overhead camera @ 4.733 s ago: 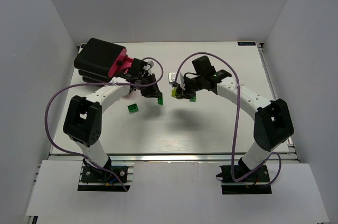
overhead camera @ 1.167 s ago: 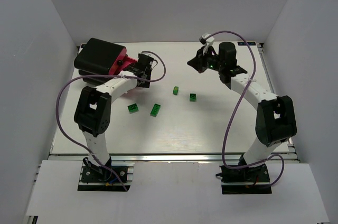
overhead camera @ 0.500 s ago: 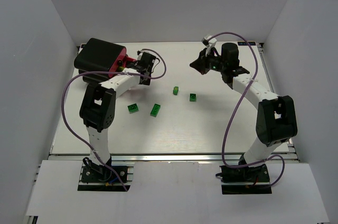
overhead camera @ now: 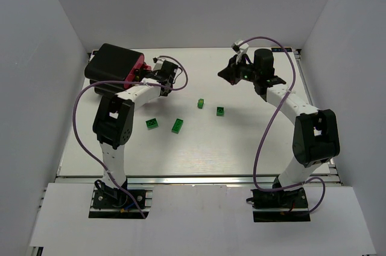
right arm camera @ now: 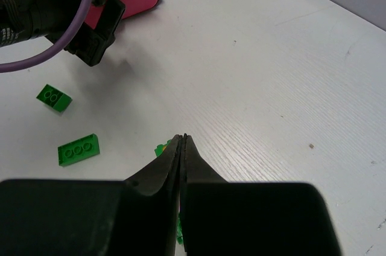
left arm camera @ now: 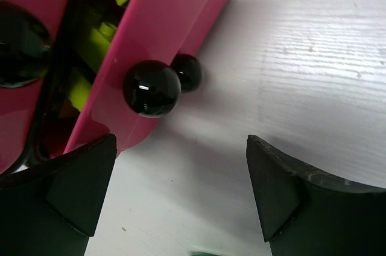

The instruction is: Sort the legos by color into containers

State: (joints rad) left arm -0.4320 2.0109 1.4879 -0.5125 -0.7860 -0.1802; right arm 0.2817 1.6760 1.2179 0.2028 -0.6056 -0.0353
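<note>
Magenta drawers (overhead camera: 134, 70) sit in a black cabinet (overhead camera: 113, 63) at the back left. In the left wrist view one drawer (left arm camera: 163, 32) with a black knob (left arm camera: 151, 88) stands slightly ajar, with yellow-green legos (left arm camera: 90, 51) inside. My left gripper (overhead camera: 151, 76) (left arm camera: 181, 171) is open just in front of the knobs, holding nothing. Green legos lie on the table: two at mid-left (overhead camera: 151, 123) (overhead camera: 178, 125) and two near the centre (overhead camera: 200, 104) (overhead camera: 221, 111). My right gripper (overhead camera: 224, 73) (right arm camera: 182, 141) is shut and empty, raised over the back centre.
White walls enclose the table on the left, back and right. A purple cable (overhead camera: 81, 117) loops out beside the left arm. The right wrist view shows two green legos (right arm camera: 53, 98) (right arm camera: 78, 149) and a third (right arm camera: 160, 148) half hidden behind its fingers.
The left jaws have spread wide apart. The magenta drawer front now sits closer to the cabinet than a second ago. The right arm has risen and moved back.
</note>
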